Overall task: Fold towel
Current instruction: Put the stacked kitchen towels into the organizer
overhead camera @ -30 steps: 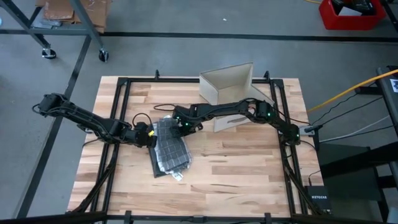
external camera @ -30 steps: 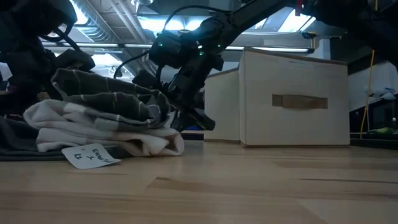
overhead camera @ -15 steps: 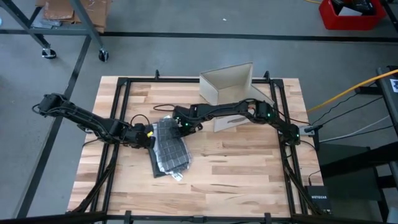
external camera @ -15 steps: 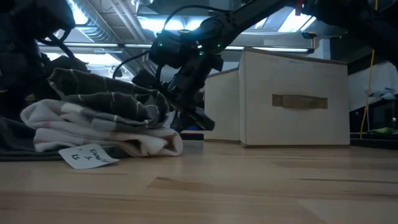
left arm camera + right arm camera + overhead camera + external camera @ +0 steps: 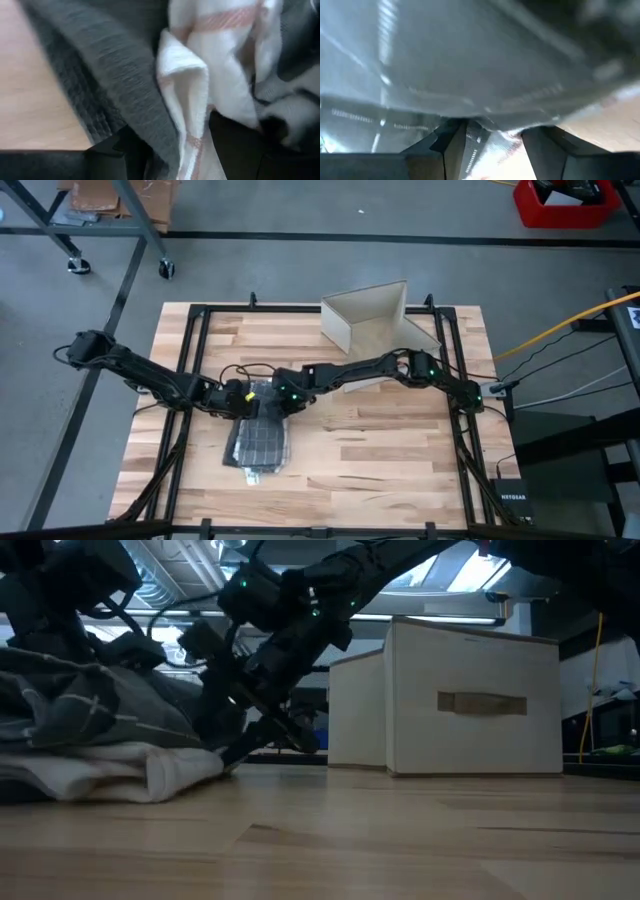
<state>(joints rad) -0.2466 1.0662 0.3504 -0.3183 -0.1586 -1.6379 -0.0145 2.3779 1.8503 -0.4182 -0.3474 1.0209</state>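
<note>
Looking down on the bench [image 5: 400, 440], you see the towel [image 5: 259, 444], dark grey check over white, bunched near the middle toward the left edge. Your left gripper [image 5: 247, 400] and right gripper [image 5: 272, 402] both sit at its far edge, each with jaws spread around a fold of cloth. Near the far edge stands a beige box [image 5: 372, 318].

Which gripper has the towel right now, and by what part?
Neither: the left gripper and right gripper each sit part open around the towel along its far edge, at neighbouring spots.
</note>
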